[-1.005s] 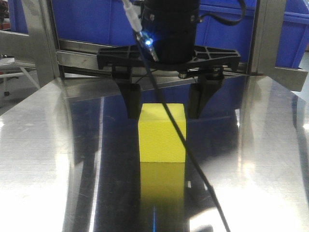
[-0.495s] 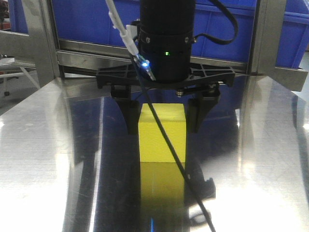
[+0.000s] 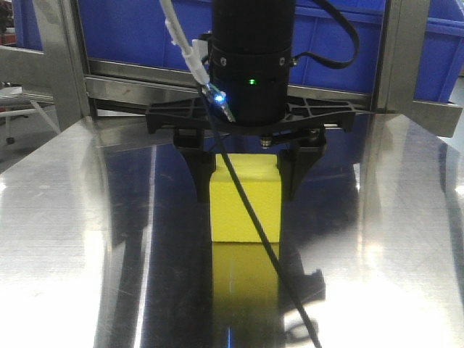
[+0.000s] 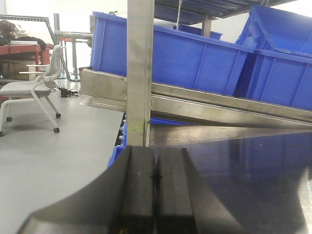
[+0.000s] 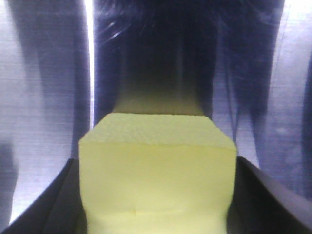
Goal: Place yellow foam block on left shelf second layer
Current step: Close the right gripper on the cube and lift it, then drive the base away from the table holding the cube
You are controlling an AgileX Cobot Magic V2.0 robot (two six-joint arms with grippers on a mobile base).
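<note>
The yellow foam block [image 3: 245,206] stands on the shiny steel table [image 3: 72,239], in the middle of the front view. My right gripper [image 3: 246,190] comes down from above. Its black fingers [image 3: 204,177] press on the block's left and right sides. In the right wrist view the block [image 5: 156,165] fills the space between the jaws and its sides are pinched in where they grip it. My left gripper [image 4: 155,178] is shut and empty, low over the table edge near a shelf post [image 4: 140,73]. It does not show in the front view.
Blue bins [image 3: 145,36] sit on the steel shelf frame [image 3: 61,65] just behind the block. A black cable [image 3: 261,246] hangs in front of the block. In the left wrist view, more blue bins [image 4: 195,58] and an office chair [image 4: 34,90] on the floor at left.
The right gripper has come lower around the block and its fingers have closed in against the block's sides. The block has stayed in place on the table.
</note>
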